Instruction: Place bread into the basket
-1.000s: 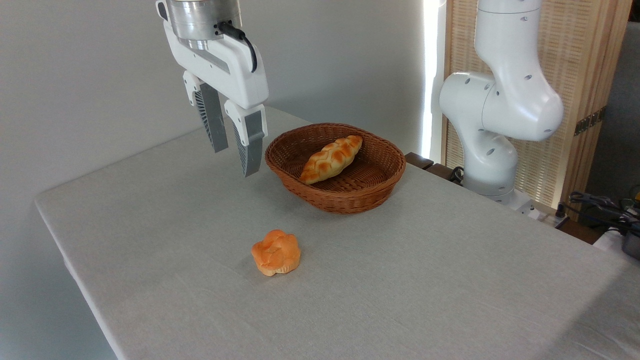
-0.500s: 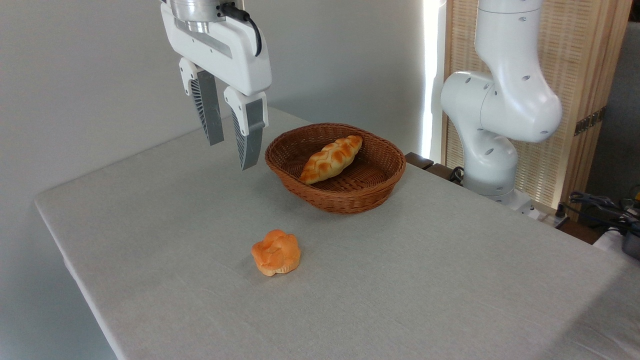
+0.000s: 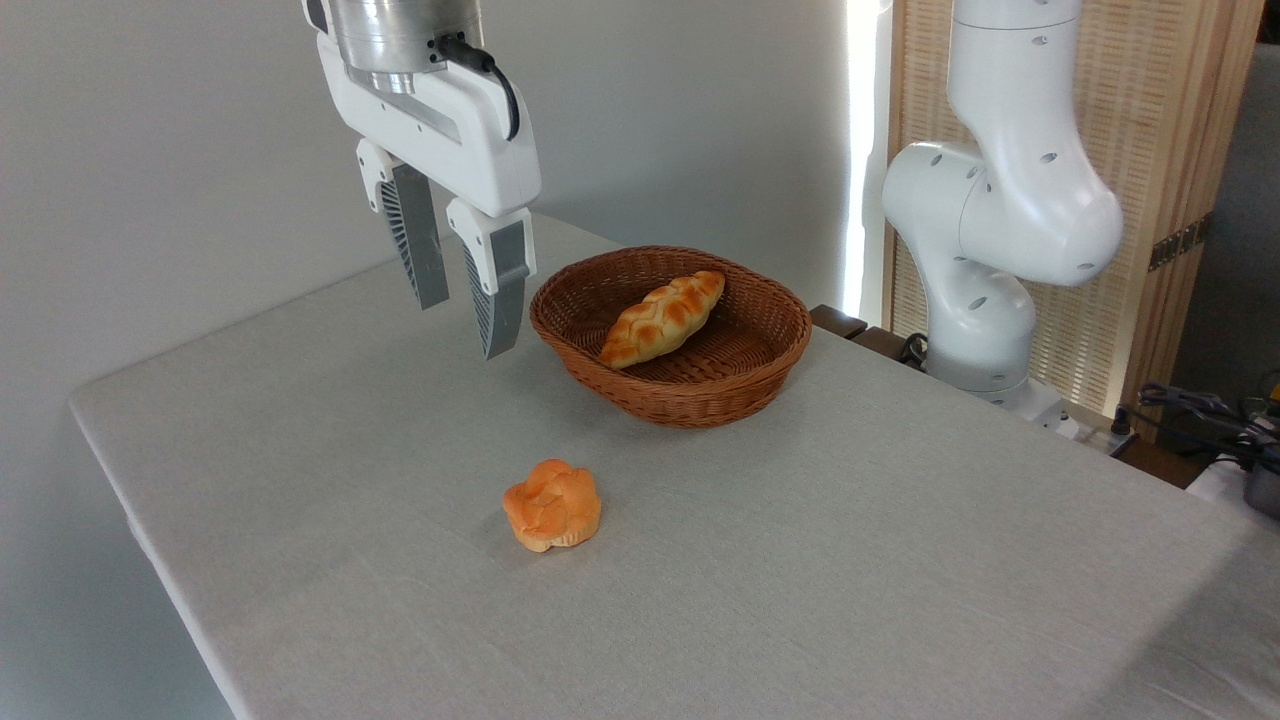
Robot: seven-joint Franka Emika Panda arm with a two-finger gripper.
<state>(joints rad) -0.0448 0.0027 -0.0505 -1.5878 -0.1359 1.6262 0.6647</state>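
Lying slantwise inside the basket [image 3: 672,335], the bread [image 3: 663,318] rested on the woven floor, its upper tapered end reaching toward the far rim and its lower end pointing toward the near left. The underside of the loaf was hidden against the weave, and the basket's near wall covered the lowest part of the floor in front of it.

To the left of the basket, the hand [image 3: 462,318] hung above the desk [image 3: 400,450] with its two fingers apart and nothing between them. Its fingertips pointed down and were clear of the cloth, beside the basket's left rim but not touching it (how far in front of or behind the rim could not be told from this single view). The metal wrist above the hand was cut off by the top edge, so the link joining it to the rest of the arm was out of sight.

Nearer the camera, a small orange flower-shaped bun [image 3: 552,505] sat alone on the desk, well apart from the basket. The white arm base [image 3: 985,250] stood behind the desk's far right edge, its top also cropped. At the far right edge some dark cables [image 3: 1200,410] and a partly cut-off object were too cramped to make out.
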